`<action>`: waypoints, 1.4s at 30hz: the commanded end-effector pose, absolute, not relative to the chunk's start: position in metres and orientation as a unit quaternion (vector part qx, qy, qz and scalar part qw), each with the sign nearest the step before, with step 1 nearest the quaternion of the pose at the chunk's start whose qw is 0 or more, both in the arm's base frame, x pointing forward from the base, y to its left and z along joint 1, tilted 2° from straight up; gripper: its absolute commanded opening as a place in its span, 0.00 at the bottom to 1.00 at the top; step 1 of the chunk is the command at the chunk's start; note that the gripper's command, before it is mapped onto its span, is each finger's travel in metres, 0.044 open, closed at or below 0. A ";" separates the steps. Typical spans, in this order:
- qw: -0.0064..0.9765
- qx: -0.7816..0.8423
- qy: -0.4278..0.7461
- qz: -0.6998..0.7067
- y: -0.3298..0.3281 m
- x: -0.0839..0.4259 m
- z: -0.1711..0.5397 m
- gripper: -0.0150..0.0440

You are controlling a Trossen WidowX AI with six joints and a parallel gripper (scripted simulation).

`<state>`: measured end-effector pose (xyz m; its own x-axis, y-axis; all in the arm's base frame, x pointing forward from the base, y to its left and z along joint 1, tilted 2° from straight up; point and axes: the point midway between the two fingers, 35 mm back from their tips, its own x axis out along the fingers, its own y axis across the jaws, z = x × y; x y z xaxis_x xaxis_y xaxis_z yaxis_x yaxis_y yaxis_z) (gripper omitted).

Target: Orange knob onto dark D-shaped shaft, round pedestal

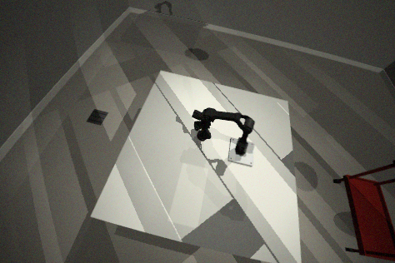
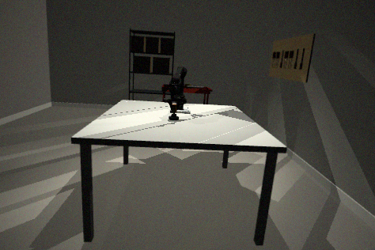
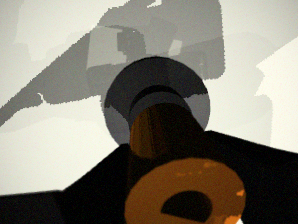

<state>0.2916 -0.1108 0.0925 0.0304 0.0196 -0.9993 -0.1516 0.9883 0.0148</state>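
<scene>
Between the claw's fingertips, the wrist view's bottom edge cuts off the orange knob (image 3: 150, 200); below it, the shaft is hidden.

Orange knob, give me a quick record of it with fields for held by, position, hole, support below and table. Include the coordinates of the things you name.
held by: the gripper (image 3: 167, 145), shut on the knob
knob: orange knob (image 2: 174, 105) (image 3: 142, 132), above or at the round pedestal; seating cannot be told
hole: D-shaped opening in the knob's near end, flat side not visible
pedestal: dark round pedestal (image 2: 173, 118) (image 3: 155, 72), standing on the table
table: white top (image 1: 154, 183) (image 2: 198, 130), dark legs
shaft alignment: cannot tell
release: not done
</scene>
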 end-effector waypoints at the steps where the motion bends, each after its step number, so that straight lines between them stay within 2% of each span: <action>1: 0.713 -0.089 0.688 0.098 -0.111 0.292 0.095 0.25; 42: 0.706 -0.134 0.681 0.142 -0.111 0.292 0.095 0.25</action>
<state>0.2914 -0.1107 0.0925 0.0309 0.0194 -0.9993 -0.3337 0.9426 0.0080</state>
